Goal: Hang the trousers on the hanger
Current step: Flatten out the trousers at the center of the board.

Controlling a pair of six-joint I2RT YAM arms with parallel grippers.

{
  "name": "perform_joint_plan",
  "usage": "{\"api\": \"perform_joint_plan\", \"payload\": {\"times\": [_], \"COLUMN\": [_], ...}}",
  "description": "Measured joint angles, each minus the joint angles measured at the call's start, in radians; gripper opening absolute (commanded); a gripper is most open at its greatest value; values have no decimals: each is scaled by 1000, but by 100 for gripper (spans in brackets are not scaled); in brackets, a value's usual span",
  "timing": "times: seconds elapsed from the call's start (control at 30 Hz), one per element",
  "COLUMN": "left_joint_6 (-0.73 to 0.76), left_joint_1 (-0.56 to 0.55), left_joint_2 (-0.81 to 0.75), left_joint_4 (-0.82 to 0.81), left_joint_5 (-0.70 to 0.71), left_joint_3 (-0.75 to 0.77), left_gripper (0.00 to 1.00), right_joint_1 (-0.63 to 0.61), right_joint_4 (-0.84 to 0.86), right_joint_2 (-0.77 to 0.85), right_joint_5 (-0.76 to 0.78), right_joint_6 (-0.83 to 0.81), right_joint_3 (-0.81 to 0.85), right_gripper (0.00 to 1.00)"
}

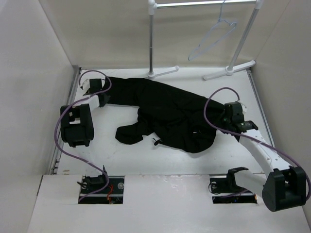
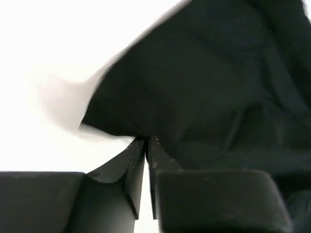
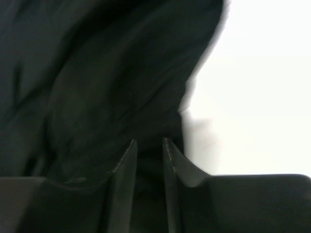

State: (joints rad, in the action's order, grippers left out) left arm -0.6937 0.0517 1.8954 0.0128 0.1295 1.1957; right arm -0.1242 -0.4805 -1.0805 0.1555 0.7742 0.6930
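The black trousers (image 1: 170, 114) lie spread on the white table, one leg reaching far left, the bulk bunched at centre right. My left gripper (image 1: 103, 99) is at the far-left leg end; in the left wrist view its jaws (image 2: 146, 141) are nearly together, pinching the cloth edge (image 2: 204, 87). My right gripper (image 1: 223, 119) is at the trousers' right edge; in the right wrist view its jaws (image 3: 149, 141) stand narrowly apart with dark cloth (image 3: 97, 73) filling the gap. The pale wire hanger (image 1: 214, 36) hangs tilted from the rack rail at the back right.
A white tubular garment rack (image 1: 152, 39) stands at the back, its feet (image 1: 228, 70) resting on the table's far edge. White walls close in the left, right and back. Purple cables loop over both arms.
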Motion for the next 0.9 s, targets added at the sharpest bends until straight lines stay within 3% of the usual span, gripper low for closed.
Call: {"api": "perform_joint_plan", "payload": {"times": [0.03, 0.07, 0.13, 0.27, 0.37, 0.43, 0.57, 0.7, 0.77, 0.83, 0.9], "left_joint_6": [-16, -33, -59, -80, -77, -75, -65, -48, -36, -11, 9], "left_joint_1": [15, 32, 61, 18, -173, -252, -420, -586, -621, -636, -642], "left_joint_2": [0, -10, -64, -262, -515, -610, -763, -748, -714, -632, -568], "left_joint_4": [9, 13, 29, 66, 99, 113, 183, 197, 190, 170, 156], "left_joint_5": [12, 36, 82, 140, 148, 142, 148, 132, 117, 87, 74], "left_joint_3": [-1, -11, -58, -193, -323, -357, -430, -444, -443, -442, -440], "left_gripper": [14, 32, 57, 67, 70, 73, 78, 81, 81, 74, 52], "right_joint_1": [-45, -93, -204, -379, -406, -406, -406, -406, -404, -379, -319], "right_joint_4": [-2, -8, -11, -16, -13, -13, -8, -5, -7, -27, -40], "right_joint_2": [-2, -3, -8, -63, -153, -198, -311, -321, -293, -219, -150], "right_joint_5": [-14, -19, -34, -16, -13, 1, 59, 119, 150, 198, 222], "right_joint_6": [-5, -13, -32, -69, -80, -84, -90, -86, -85, -88, -92], "right_joint_3": [5, 13, 40, 106, 145, 155, 177, 179, 182, 187, 196], "right_gripper": [35, 42, 70, 75, 75, 71, 41, 16, 14, 13, 10]}}
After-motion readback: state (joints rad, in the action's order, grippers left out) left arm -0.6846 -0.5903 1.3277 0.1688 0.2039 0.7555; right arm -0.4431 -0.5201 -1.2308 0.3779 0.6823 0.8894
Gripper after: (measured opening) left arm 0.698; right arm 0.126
